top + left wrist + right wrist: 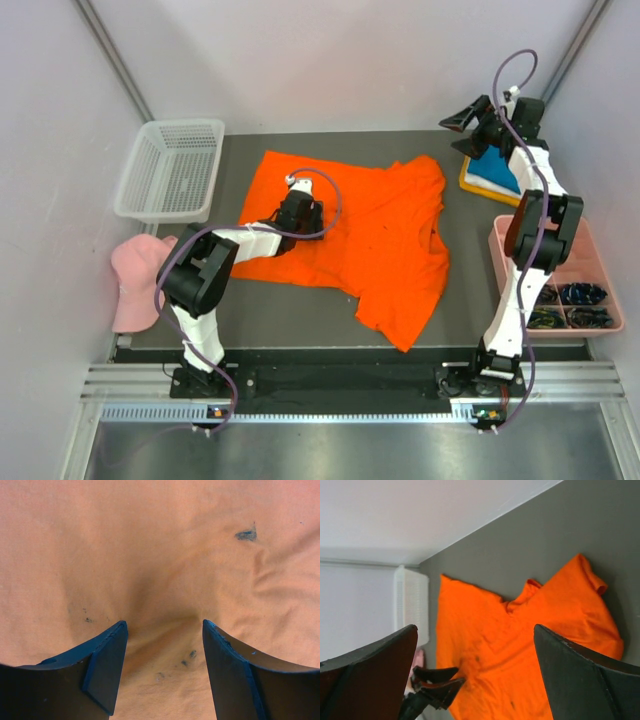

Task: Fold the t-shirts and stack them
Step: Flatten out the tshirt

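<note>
The task looks partly done. Three shirts sit folded in a small pile, a teal blue shirt [495, 168] on a white shirt on an amber yellow shirt [478, 187], directly under and just behind the right gripper [462, 133]. This gripper hangs above them with its jaws wide apart and nothing between them. The orange shirt [370, 235] is not folded yet. It lies spread open on the table [300, 310] with a sleeve bunched and the hem askew, so it needs smoothing, folding and carrying over to the pile. The left gripper [165, 630] is down on that shirt with its jaws apart, not clamped. The cloth lies right under the fingertips [112, 645] and puckers into a shallow crease in the gap between them, which suggests a pinch is being prepared. Most of the orange cloth spreads ahead of and to the right of this gripper, and only a narrow strip lies on its left. Seen from the right gripper, the orange shirt lies well away to its left and lower.
</note>
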Available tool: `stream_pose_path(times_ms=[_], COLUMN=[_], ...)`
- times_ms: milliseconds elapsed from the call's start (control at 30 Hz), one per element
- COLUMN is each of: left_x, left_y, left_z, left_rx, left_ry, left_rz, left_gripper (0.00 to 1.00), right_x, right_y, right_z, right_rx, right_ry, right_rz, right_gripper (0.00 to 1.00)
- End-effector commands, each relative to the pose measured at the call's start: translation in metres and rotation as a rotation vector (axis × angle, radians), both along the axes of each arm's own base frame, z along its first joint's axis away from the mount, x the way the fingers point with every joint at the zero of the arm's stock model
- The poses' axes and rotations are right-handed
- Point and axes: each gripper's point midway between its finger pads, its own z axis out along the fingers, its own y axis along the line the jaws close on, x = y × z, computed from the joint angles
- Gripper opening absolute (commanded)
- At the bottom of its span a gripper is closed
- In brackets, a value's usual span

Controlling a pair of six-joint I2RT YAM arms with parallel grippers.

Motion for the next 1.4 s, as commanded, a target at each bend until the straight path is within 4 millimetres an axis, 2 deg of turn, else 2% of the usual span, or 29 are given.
stream_pose_path(times_ms=[0,133,167,200,267,367,400,467,500,567,600,633,667,733,800,833,933,1033,1167,1267,1300,1367], left_x=[-0.07,-0.069,-0.069,-0.069,-0.068,-0.067,-0.066,-0.065,-0.065,-0.064,-0.063,-0.063,-0.063,-0.064,-0.064,-0.065,-0.066,-0.066,-0.064,-0.062,-0.062,-0.06], left_y=[0.028,0.028,0.028,0.028,0.027,0.028,0.027,0.027,0.026,0.026,0.025,0.025,0.026,0.026,0.027,0.027,0.027,0.027,0.027,0.025,0.025,0.025], left_z=[-0.068,-0.068,-0.068,-0.068,-0.067,-0.067,-0.068,-0.068,-0.068,-0.068,-0.068,-0.068,-0.068,-0.069,-0.069,-0.069,-0.069,-0.069,-0.069,-0.066,-0.067,-0.066], left_rx=[0.105,0.106,0.105,0.105,0.102,0.105,0.108,0.109,0.108,0.107,0.105,0.103,0.104,0.105,0.106,0.106,0.106,0.105,0.107,0.102,0.104,0.105], left_ry=[0.306,0.303,0.304,0.305,0.301,0.299,0.3,0.299,0.3,0.301,0.3,0.299,0.3,0.302,0.302,0.302,0.302,0.302,0.299,0.291,0.292,0.291], left_rz=[-0.008,-0.009,-0.008,-0.008,-0.007,-0.004,-0.004,-0.005,-0.006,-0.007,-0.006,-0.006,-0.006,-0.006,-0.005,-0.005,-0.005,-0.006,-0.005,-0.005,-0.006,-0.005], left_gripper=[0.67,0.66,0.66,0.66,0.66,0.66,0.66,0.66,0.66,0.66,0.66,0.66,0.66,0.66,0.66,0.66,0.66,0.66,0.66,0.66,0.66,0.66], right_x=[-0.001,0.003,0.004,0.007,0.011,0.013,0.01,0.009,0.007,0.002,-0.001,-0.003,-0.005,-0.01,-0.011,-0.013,-0.01,-0.006,-0.006,-0.01,-0.01,-0.015], right_y=[-0.031,-0.032,-0.03,-0.029,-0.02,-0.015,-0.006,-0.001,0.011,0.02,0.034,0.04,0.037,0.069,0.08,0.091,0.101,0.101,0.117,0.117,0.117,0.112], right_z=[0.031,0.013,-0.001,-0.005,-0.027,-0.043,-0.048,-0.054,-0.056,-0.064,-0.068,-0.07,-0.076,-0.076,-0.078,-0.082,-0.086,-0.105,-0.123,-0.128,-0.121,-0.126], right_rx=[-0.181,-0.22,-0.223,-0.231,-0.266,-0.362,-0.389,-0.449,-0.465,-0.494,-0.505,-0.522,-0.542,-0.594,-0.639,-0.667,-0.717,-0.763,-0.782,-0.775,-0.768,-0.78], right_ry=[-0.056,-0.016,0.014,0.017,0.053,0.088,0.11,0.115,0.117,0.135,0.134,0.13,0.14,0.098,0.077,0.064,0.058,0.091,0.091,0.121,0.108,0.126], right_rz=[-0.115,-0.111,-0.102,-0.101,-0.081,-0.079,-0.068,-0.069,-0.05,-0.022,0.007,0.027,0.024,0.091,0.109,0.138,0.15,0.145,0.177,0.166,0.146,0.136], right_gripper=[0.99,0.99,0.99,0.99,0.99,0.99,0.99,0.99,0.99,0.99,0.99,0.99,0.99,0.99,0.99,0.99,0.99,0.99,0.95,0.95,0.95,0.97])
